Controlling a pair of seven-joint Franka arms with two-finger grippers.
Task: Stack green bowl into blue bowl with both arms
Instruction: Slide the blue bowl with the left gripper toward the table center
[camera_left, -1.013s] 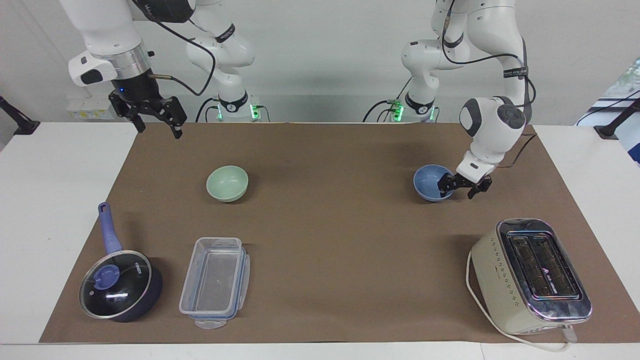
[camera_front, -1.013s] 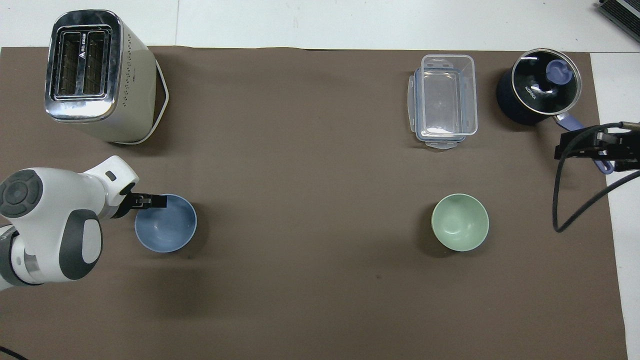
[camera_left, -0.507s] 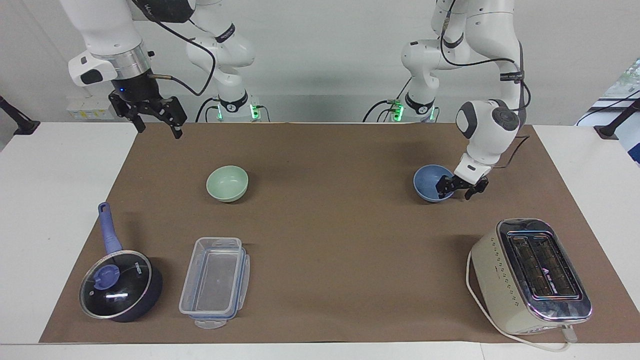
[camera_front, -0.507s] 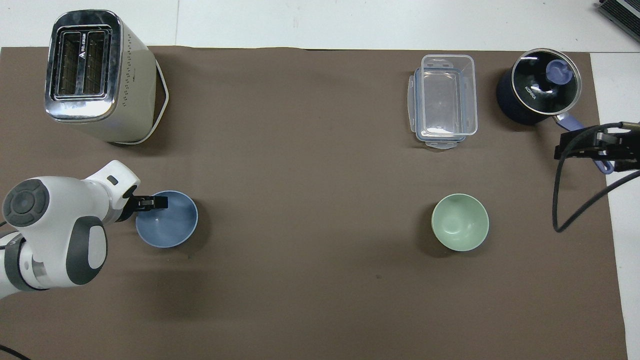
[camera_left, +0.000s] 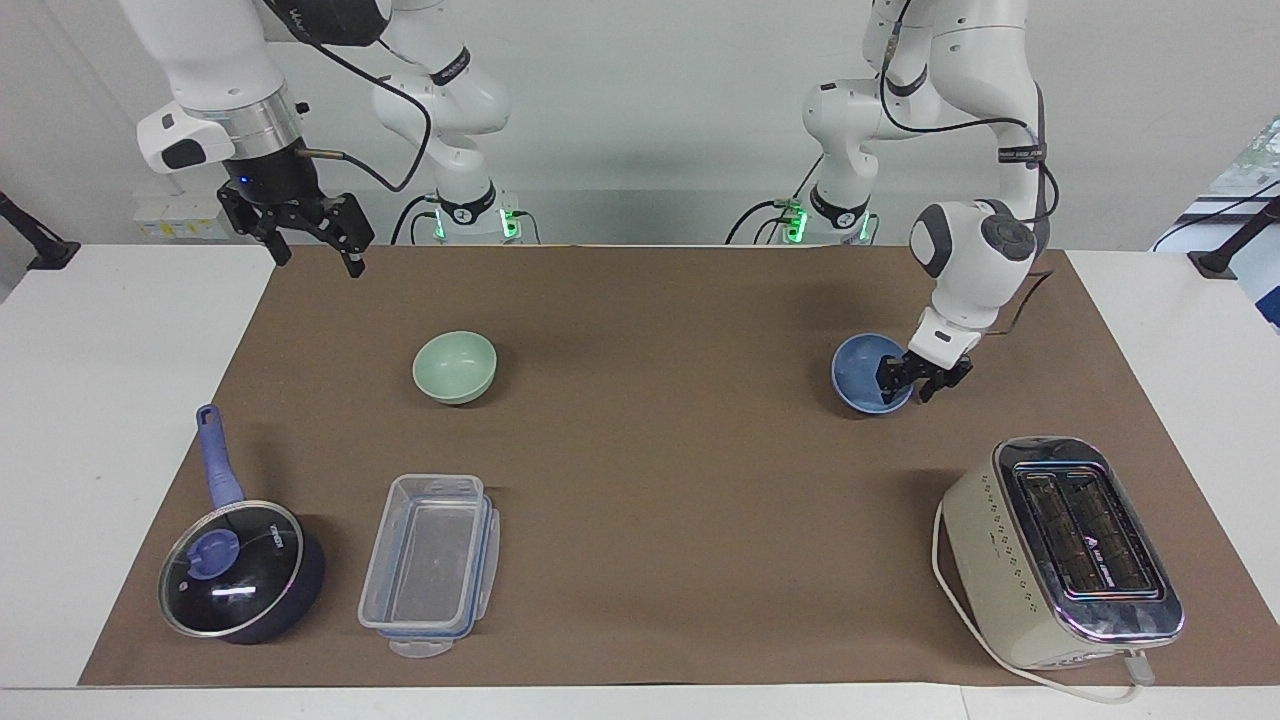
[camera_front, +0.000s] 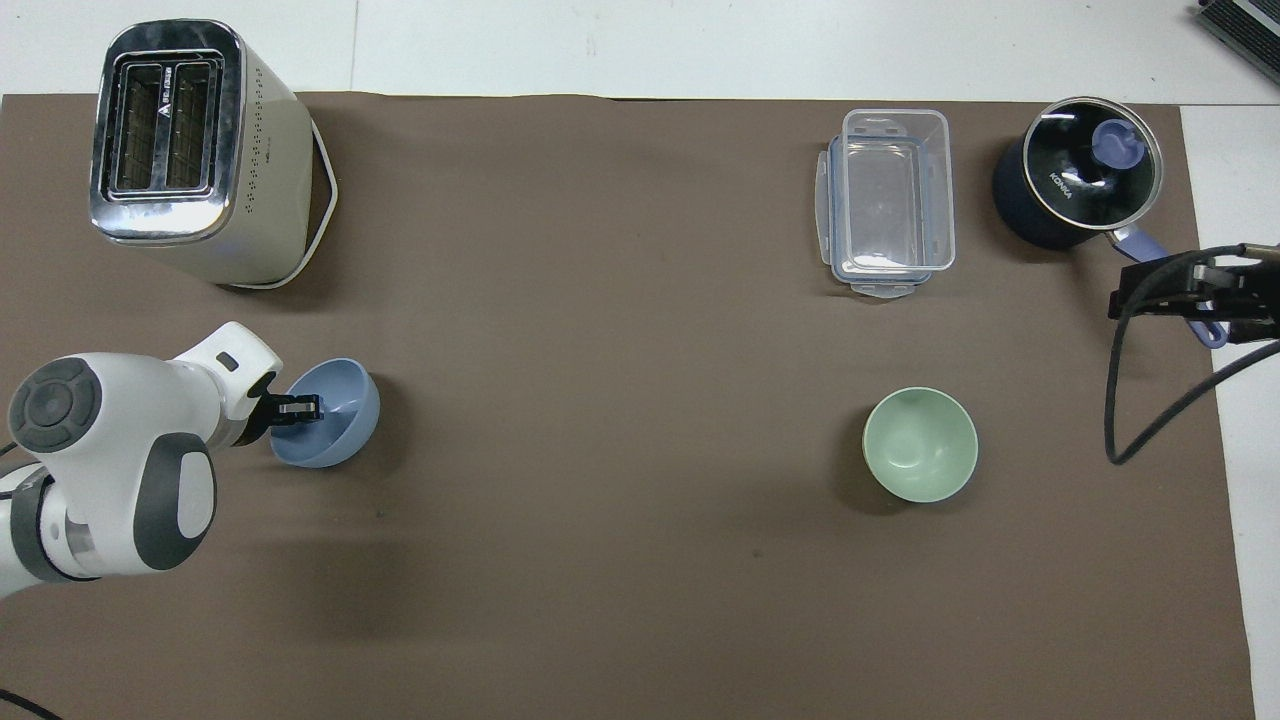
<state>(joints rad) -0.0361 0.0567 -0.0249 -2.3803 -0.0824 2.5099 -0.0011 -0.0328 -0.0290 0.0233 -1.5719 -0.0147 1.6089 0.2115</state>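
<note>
While L hand (camera_left: 912, 381) closes on it, round blue bowl (camera_left: 866, 373) tilts.

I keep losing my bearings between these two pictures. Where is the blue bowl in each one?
Facing view: the blue bowl sits right of centre, tipped, its rim between the left hand's closing fingers.
Overhead view: the blue bowl sits at the left edge, mid-height, tipped, touched by the closing left hand.
Shared landmark: the toaster stands at the same end of the table, farther from the robots than the bowl.
</note>
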